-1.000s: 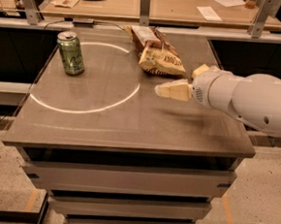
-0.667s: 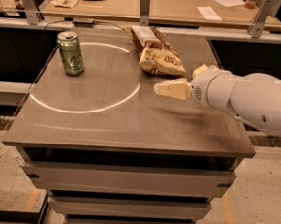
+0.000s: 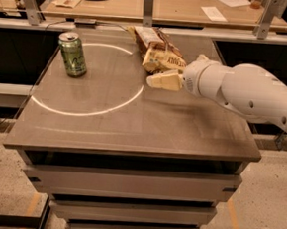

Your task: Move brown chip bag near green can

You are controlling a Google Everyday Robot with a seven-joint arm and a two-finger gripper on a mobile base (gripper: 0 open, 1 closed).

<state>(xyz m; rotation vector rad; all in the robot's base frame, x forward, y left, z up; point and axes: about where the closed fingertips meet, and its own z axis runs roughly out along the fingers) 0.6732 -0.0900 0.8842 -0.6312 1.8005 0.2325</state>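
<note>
Cream-coloured and wedge-shaped, the gripper (image 3: pixel 163 81) points left over the right half of the grey bench (image 3: pixel 132 133), carried by a bulky white arm (image 3: pixel 249 92) that reaches in from the right edge. Its tip lies just beside the near edge of the brown chip bag (image 3: pixel 160 53). From this angle I cannot make out whether it touches the bag, nor whether it is spread or closed, and it visibly holds nothing. The bag lies flat and crumpled at the back of the bench, right of centre, its tan face with brown lettering turned up. The green can (image 3: pixel 72 54) stands upright well apart from the bag, at the far left, inside a thin white circle (image 3: pixel 84 113) marked on the benchtop. Shallow drawers (image 3: pixel 128 185) sit under the benchtop.
</note>
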